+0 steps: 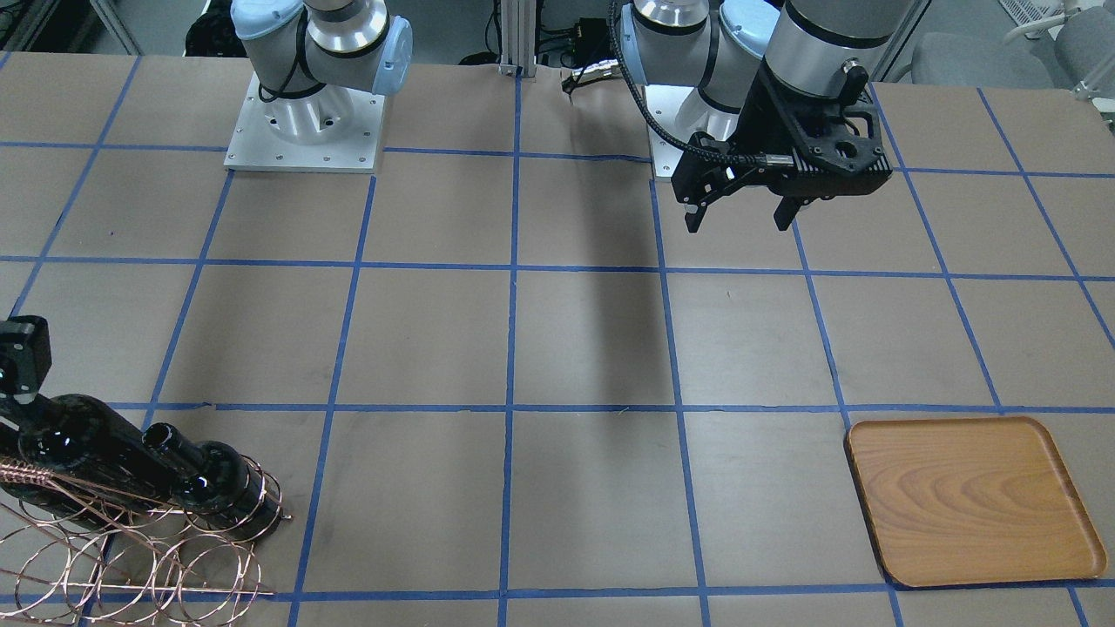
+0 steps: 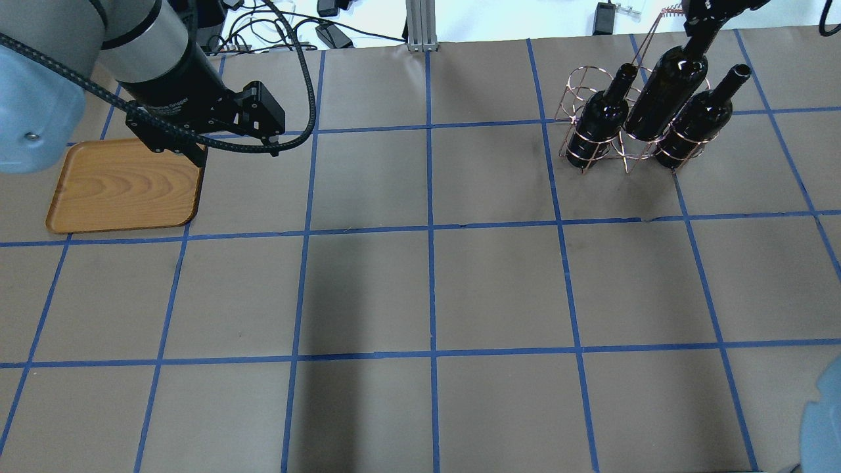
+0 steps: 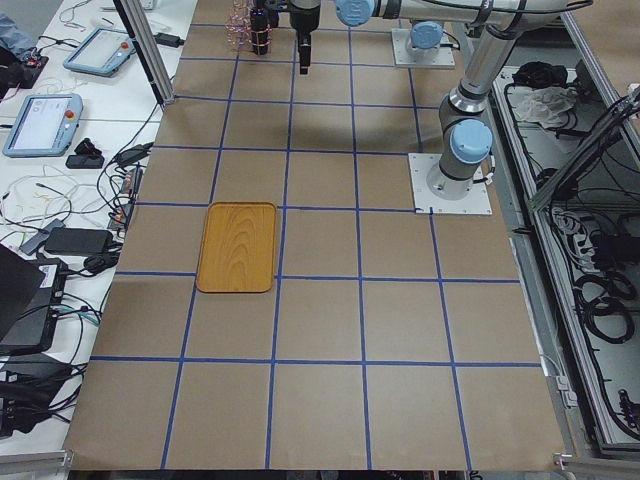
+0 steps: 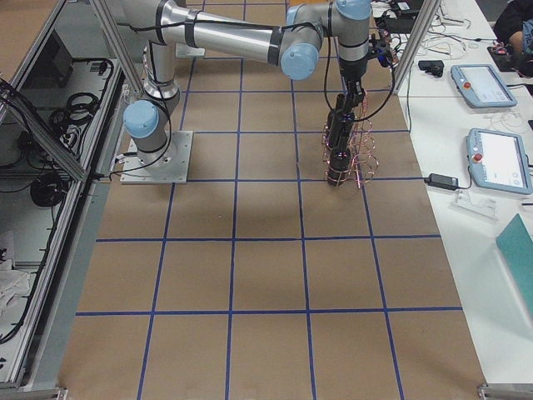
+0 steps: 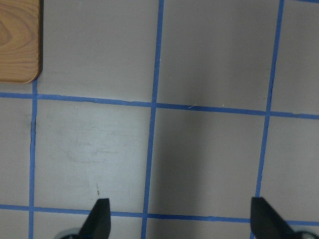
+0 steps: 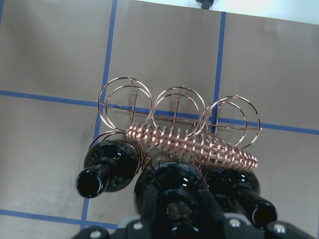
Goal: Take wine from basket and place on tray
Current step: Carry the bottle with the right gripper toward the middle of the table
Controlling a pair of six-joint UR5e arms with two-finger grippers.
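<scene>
Wine bottle (image 2: 667, 92), the middle one of three dark bottles, hangs straight below the right gripper (image 2: 703, 23), whose fingers look clenched around its neck, though the contact itself is hidden at the edge of the overhead view and under the camera in the right wrist view. Its long axis runs nearly upright from the fingers down towards the copper wire basket (image 6: 192, 144). It stands higher than the two neighbouring bottles, one to its left (image 2: 601, 121) and one to its right (image 2: 700, 121), each seated in its own ring. So the bottle is raised, but I can't tell whether its base is clear of the loops. That axis decides the coming move, in my judgement: the pull should follow it straight up, since any sideways drift could drag the glass against the wire or knock a neighbour. The wooden tray (image 2: 125, 190) lies bare at the opposite end of the table (image 2: 427, 295), well apart from the basket. The left gripper (image 1: 740, 213) is the nearer one to the tray, hovering high over the table, well away from it, with its fingertips (image 5: 99, 219) spread wide and grasping nothing. The right arm holds the load, however, so it would have to cross most of the table's width, or pass the bottle over.
</scene>
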